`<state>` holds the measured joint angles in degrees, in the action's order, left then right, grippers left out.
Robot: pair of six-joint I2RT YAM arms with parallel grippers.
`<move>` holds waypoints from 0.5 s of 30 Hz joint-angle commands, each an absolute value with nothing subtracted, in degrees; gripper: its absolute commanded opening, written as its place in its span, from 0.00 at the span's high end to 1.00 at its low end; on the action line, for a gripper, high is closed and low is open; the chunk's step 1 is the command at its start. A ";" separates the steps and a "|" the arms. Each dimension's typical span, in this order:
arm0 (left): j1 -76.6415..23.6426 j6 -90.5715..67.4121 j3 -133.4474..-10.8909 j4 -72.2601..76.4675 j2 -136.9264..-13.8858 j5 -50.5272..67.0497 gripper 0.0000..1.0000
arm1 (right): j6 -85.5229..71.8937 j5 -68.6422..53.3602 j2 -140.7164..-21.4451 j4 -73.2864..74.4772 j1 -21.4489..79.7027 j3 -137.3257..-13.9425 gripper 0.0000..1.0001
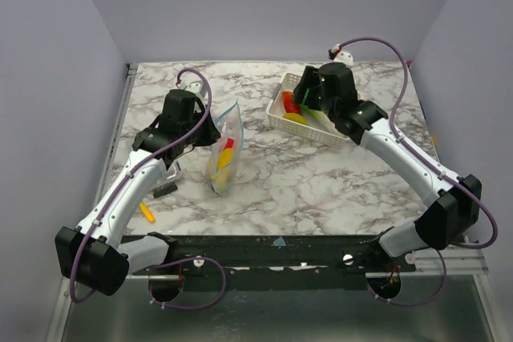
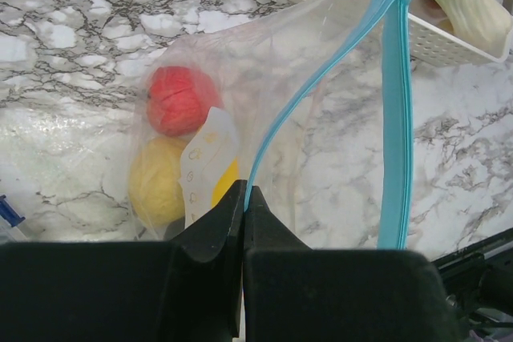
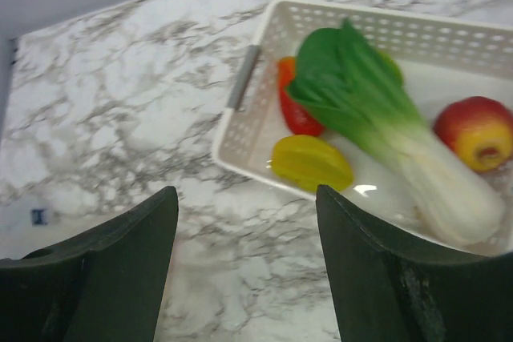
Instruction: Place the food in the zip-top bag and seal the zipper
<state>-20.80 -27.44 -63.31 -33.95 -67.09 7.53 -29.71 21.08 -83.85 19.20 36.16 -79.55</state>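
Overhead, the zip-top bag [image 1: 223, 154] sits mid-table with food inside, my left gripper [image 1: 195, 140] at its mouth, my right gripper [image 1: 298, 100] over the basket [image 1: 317, 130]; at the left wrist, my fingers are pressed together on one zipper [image 2: 394, 118] lip; at the right wrist, my fingers are spread above a yellow fruit [image 3: 311, 163]; I judge we're mid-filling, so next I move right past it to the apple's end of the basket.

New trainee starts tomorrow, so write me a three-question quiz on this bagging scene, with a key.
1. True or false: the left gripper is shut on the mouth edge of the zip-top bag.
2. Which of these lies in the white basket? A) a green leafy vegetable B) a metal spoon C) a blue cup
3. Fill in: the right gripper, by the basket, is ____.
Key: 1 true; 2 A; 3 open.
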 commanded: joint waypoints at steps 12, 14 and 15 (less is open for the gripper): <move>-20.61 -24.68 -61.35 -33.58 -66.36 3.44 1.00 | -23.29 24.35 -103.30 28.35 14.20 -87.50 0.30; -20.65 -24.61 -61.26 -33.49 -66.53 3.52 1.00 | -22.01 26.27 -107.39 30.65 13.53 -90.92 0.32; -20.65 -24.61 -61.25 -33.51 -66.65 3.53 1.00 | -21.61 26.53 -109.23 31.59 13.16 -92.67 0.33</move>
